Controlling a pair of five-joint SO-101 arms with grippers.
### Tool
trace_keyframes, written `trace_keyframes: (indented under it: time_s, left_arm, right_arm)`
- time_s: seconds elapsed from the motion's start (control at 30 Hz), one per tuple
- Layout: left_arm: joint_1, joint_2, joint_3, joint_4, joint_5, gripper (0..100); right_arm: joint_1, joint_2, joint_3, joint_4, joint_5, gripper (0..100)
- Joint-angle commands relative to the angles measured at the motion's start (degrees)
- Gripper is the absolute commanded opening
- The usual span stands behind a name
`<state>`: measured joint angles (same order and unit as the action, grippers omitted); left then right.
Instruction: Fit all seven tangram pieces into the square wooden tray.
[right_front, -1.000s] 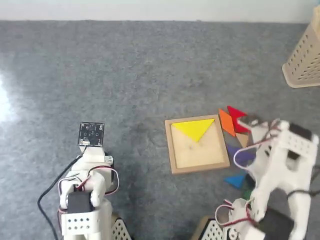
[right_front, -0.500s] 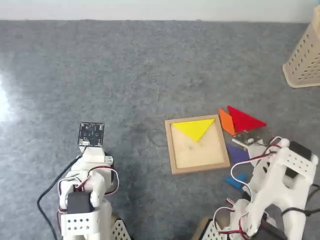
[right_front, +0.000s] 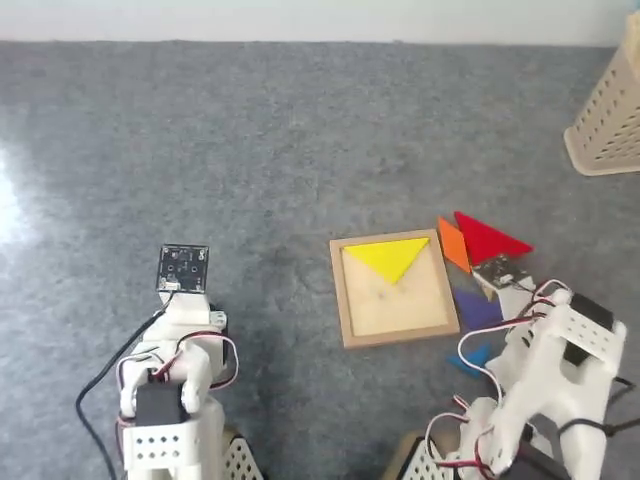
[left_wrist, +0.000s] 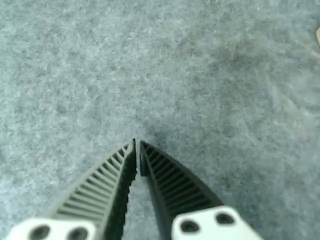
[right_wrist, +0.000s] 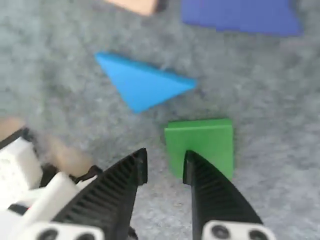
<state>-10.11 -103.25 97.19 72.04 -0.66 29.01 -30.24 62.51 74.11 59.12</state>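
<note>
So the square wooden tray (right_front: 338, 296) sits right of the table's (right_front: 250, 140) middle, closer to the near edge, and the yellow triangle (right_front: 388, 256) is already in it, long side along the tray's far rim. The rest of the tray floor is bare wood.

The other pieces are loose on the grey table cover just off the tray's right edge. The orange piece (right_front: 453, 244) and red triangle (right_front: 487, 241) are by its far right corner. The purple piece (right_front: 476, 309) is further down that side, and the blue triangle (right_front: 470, 360) is nearer the front.

The right arm (right_front: 555, 385) hangs right over that cluster, so it blocks part of it from above. From its wrist cam, the right gripper (right_wrist: 162, 160) has its fingers a little spread with nothing between them. It's low over the table at the edge of the green square (right_wrist: 201, 142), which lies just beside the blue triangle.

The left arm (right_front: 170, 390) is well apart by the near left edge. The left gripper (left_wrist: 137, 146) is pressed together over bare cover.

A perforated basket (right_front: 608, 110) stands at the far right corner.
</note>
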Motion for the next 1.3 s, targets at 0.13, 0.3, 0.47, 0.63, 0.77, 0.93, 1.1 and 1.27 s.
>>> trace_keyframes:
  time_s: [0.13,0.3,0.47,0.63,0.77,0.93,1.1,1.27]
  left_arm:
    - [-0.09,-0.97,-0.66,0.26,0.35,1]
    - [-0.09,-0.97,-0.66,0.26,0.35,1]
    - [-0.09,-0.97,-0.66,0.26,0.35,1]
    - [-0.09,-0.97,-0.66,0.26,0.35,1]
    - [-0.09,-0.97,-0.66,0.26,0.35,1]
    - [-0.09,-0.97,-0.66,0.26,0.35,1]
    - [-0.09,-0.97,-0.66,0.26,0.35,1]
    - [-0.09,-0.97,-0.66,0.26,0.35,1]
  right_arm:
    - [0.57,-1.19,-5.54,-2.77,-5.98,14.7]
    - [0.66,-1.10,-11.52,-2.15,-7.91,14.7]
    - [0.40,-1.10,-20.48,4.97,-9.67,14.8]
    - [-4.79,0.22,-34.29,12.70,-15.56,14.9]
    - [-12.35,10.15,-44.48,17.19,-19.08,14.8]
    - [-18.42,28.09,-55.65,13.58,-21.98,15.1]
    - [-21.93,40.92,-64.35,12.00,-9.67,20.1]
    - [-26.07,48.84,-66.73,8.40,-6.24,30.1]
